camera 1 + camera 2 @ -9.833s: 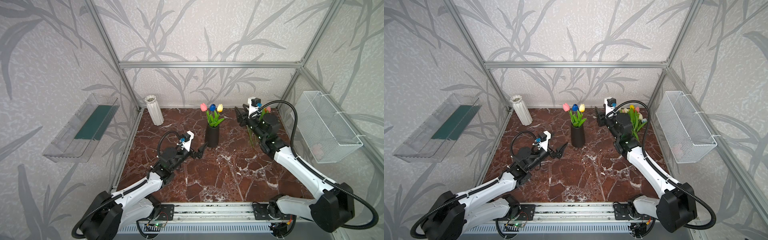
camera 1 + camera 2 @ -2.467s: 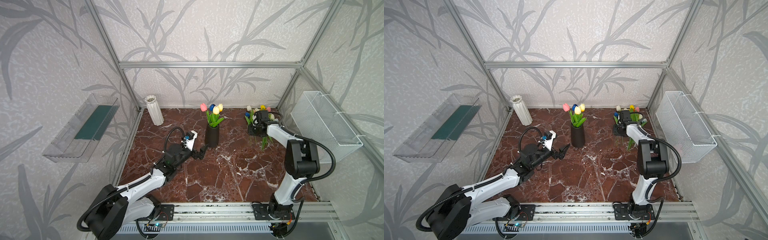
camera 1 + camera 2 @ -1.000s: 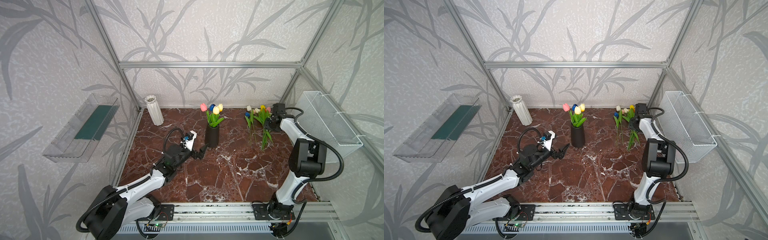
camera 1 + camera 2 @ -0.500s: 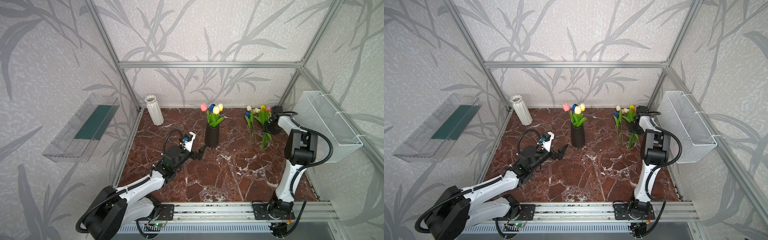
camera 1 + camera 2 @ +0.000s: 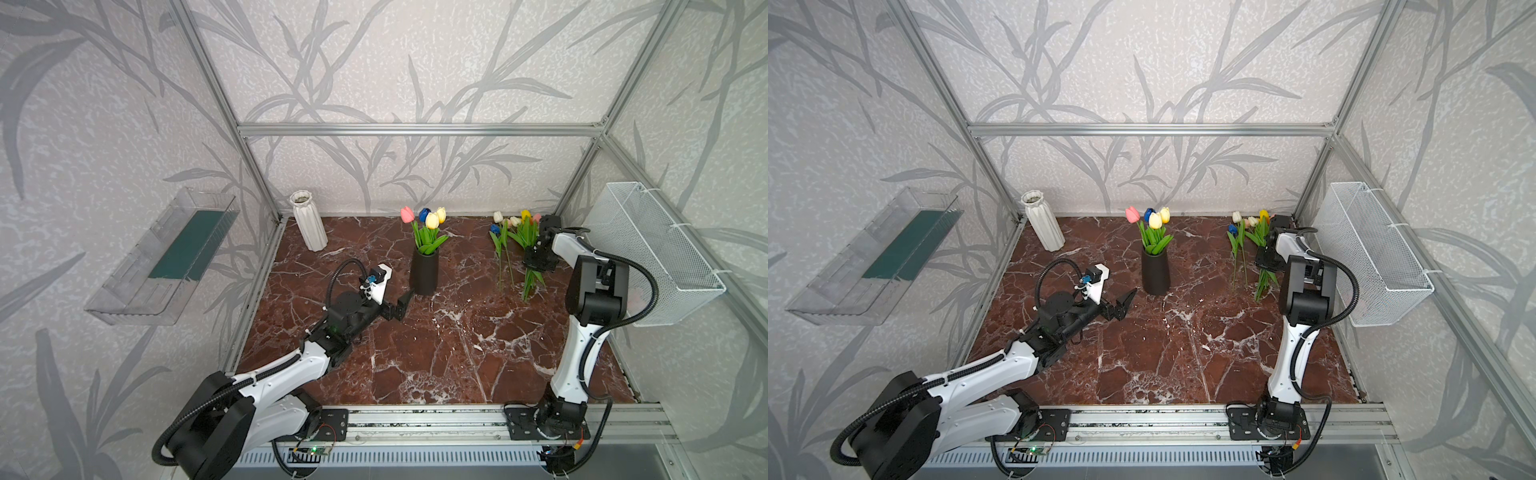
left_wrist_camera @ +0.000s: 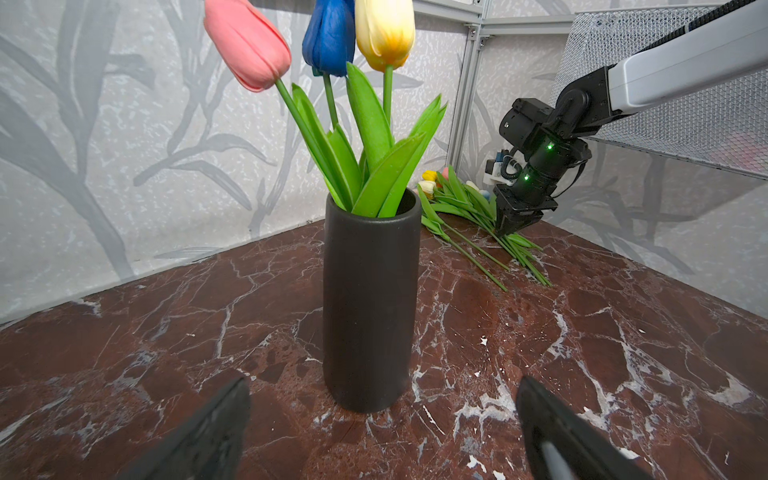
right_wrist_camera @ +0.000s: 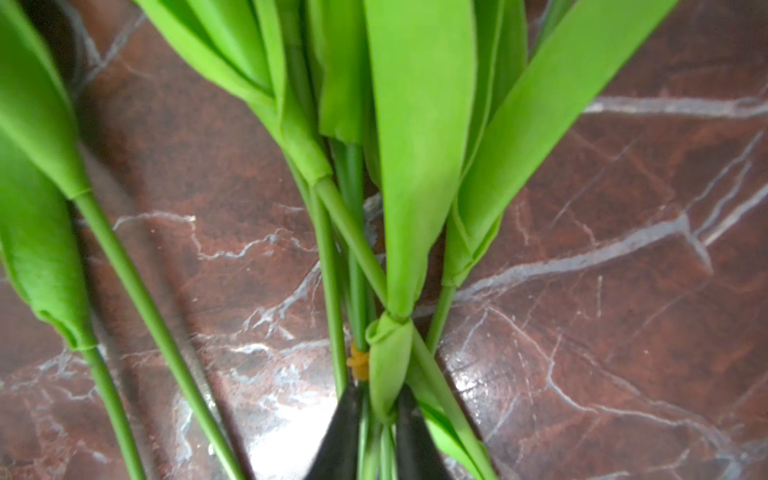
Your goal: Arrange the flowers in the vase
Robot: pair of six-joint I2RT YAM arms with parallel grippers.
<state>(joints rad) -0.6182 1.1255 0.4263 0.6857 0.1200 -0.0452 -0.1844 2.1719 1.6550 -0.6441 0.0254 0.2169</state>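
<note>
Flowers (image 5: 519,239) lie mostly in a loose bunch on the marble table (image 5: 457,353) near the right back corner; a few already stand in the black vase (image 5: 424,272). My right gripper (image 7: 376,409) is clamped on several stems and a leaf base at once, just beside a small orange tie (image 7: 358,362). I fear a lift drags the whole bunch along, or the slick leaf slips free. My left gripper (image 5: 400,306) sits with jaws wide apart, just before the vase.

vase (image 5: 424,272): centre, tulips (image 5: 428,235) in it;
loose flowers (image 5: 515,249): on bench (image 5: 436,357), right of vase;
left claw (image 5: 403,305): just before vase
</note>
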